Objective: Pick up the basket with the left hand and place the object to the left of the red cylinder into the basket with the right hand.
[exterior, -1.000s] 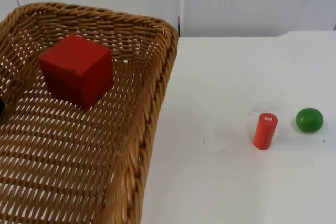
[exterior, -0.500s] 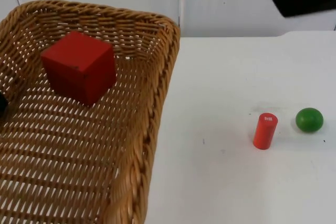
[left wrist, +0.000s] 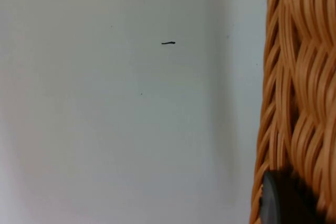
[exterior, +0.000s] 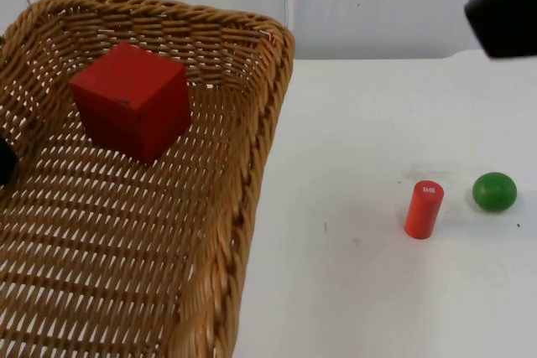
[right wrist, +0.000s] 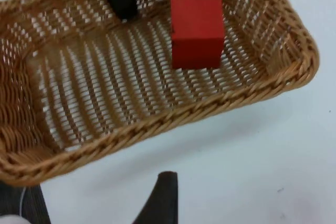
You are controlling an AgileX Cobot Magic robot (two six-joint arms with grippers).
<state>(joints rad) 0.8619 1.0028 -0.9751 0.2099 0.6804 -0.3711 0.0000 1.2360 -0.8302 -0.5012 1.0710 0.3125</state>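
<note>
- The woven tan wicker basket is held off the white surface, judging from the right wrist view, where its rim casts a shadow below it; it sits well to the left of the small red cylinder.
- The left gripper grips the basket's wall, its jaws apparently clamped on the braided rim; one black finger presses against the weave.
- The basket looks light and fairly stiff. Its open slatted floor has some give, and the thick braided rim is the firm place to hold it.
- The red wooden-looking cube already lies inside the basket, tilted against the far wall. It has flat faces and sharp edges, is matt, rigid and not fragile. Two opposite faces would suit a pinch, and it would probably slide on the slats if the basket tips.
- The red cylinder stands upright on the surface, smooth and painted, with a pale mark on its top face.
- A green ball rests just beside the red cylinder on its right. It is glossy and round, so it would roll.
- The right gripper hangs above the surface well to the right of the basket. Its jaws stand part open.
- Nothing but bare surface lies between the basket and the red cylinder, so the placing looks done.
</note>
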